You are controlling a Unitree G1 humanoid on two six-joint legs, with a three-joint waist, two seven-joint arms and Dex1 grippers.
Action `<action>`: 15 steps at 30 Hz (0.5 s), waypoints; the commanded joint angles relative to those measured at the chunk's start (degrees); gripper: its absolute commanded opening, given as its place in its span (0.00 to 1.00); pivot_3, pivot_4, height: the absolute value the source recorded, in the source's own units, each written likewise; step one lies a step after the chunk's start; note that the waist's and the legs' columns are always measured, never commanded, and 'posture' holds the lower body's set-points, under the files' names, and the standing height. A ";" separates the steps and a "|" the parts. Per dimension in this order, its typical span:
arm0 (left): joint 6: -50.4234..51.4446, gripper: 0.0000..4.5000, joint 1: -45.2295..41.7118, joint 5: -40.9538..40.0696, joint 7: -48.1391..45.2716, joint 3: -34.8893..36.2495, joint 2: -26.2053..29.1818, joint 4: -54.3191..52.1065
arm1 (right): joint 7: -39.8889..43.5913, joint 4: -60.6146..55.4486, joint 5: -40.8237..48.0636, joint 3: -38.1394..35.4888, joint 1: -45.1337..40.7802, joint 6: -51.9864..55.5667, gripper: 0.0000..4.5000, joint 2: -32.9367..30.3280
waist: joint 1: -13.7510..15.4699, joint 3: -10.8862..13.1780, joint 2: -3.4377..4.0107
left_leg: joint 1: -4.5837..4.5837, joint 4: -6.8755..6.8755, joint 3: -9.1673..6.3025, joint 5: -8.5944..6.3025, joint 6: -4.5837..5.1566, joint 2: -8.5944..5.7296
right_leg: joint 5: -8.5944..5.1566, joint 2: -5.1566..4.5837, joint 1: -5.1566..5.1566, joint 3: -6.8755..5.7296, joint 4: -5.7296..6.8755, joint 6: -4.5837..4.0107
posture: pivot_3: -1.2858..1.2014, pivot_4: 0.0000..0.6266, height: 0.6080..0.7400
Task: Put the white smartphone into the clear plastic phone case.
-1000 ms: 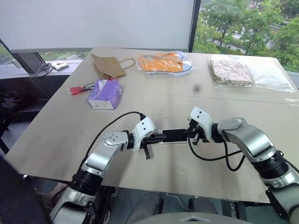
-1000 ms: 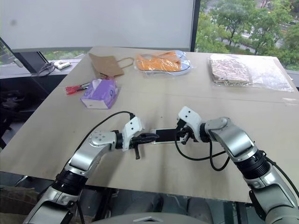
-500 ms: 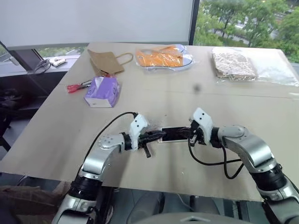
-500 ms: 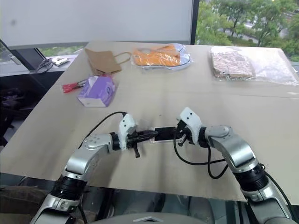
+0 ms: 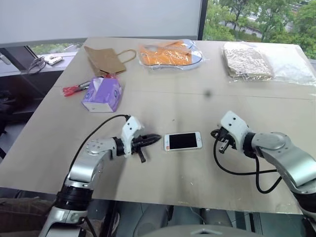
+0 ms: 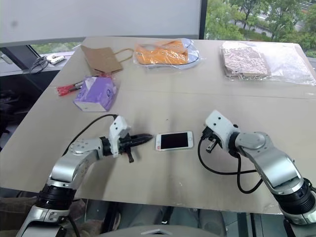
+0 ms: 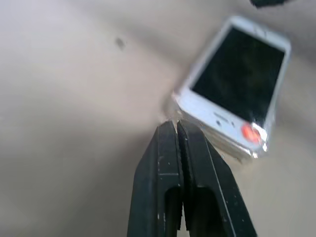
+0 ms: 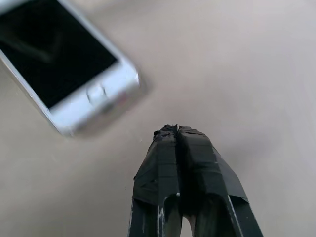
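Lying screen-up, white smartphone (image 5: 183, 141) seems glossy-edged.

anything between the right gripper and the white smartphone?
Nothing: bare table separates the right gripper from the white smartphone, as the left eye view shows. The right wrist view shows the same bare gap.

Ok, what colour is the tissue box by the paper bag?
Purple, with a white base; the tissue box shows best in the left eye view.
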 commanded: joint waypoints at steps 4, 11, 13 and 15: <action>-0.81 0.02 -0.71 2.44 0.61 -3.08 -1.23 0.69 | 0.05 -2.17 -0.85 3.91 -0.98 -1.90 0.00 -0.08 | 0.51 0.01 0.02 | 0.01 0.04 -0.01 0.00 0.00 0.00 | 0.00 0.02 0.00 -0.03 0.02 0.00 | 0.52 0.24 1.00; -1.04 0.02 -1.01 2.79 0.49 -3.70 -1.55 1.08 | 1.17 -2.94 -1.16 7.76 -3.24 -2.53 0.00 1.04 | 1.21 0.01 0.02 | 0.01 0.19 -0.02 0.00 0.00 -0.02 | 0.00 0.03 0.04 -0.04 0.09 0.00 | 0.52 0.24 1.00; -1.15 0.02 -1.09 2.84 0.48 -3.76 -1.60 1.20 | 1.43 -2.90 -1.75 9.17 -4.14 -2.66 0.00 1.04 | 1.15 0.01 0.02 | 0.01 0.19 -0.02 0.00 0.00 -0.02 | 0.00 0.04 0.03 -0.04 0.11 0.00 | 0.52 0.24 1.00; -1.32 0.02 -0.90 2.98 0.50 -3.87 -1.67 1.16 | 2.48 -2.42 -3.65 12.43 -5.70 -3.83 0.00 -0.25 | 1.13 0.02 0.03 | 0.02 0.21 -0.02 0.00 0.00 -0.02 | 0.00 0.04 0.02 -0.04 0.17 0.00 | 0.52 0.24 1.00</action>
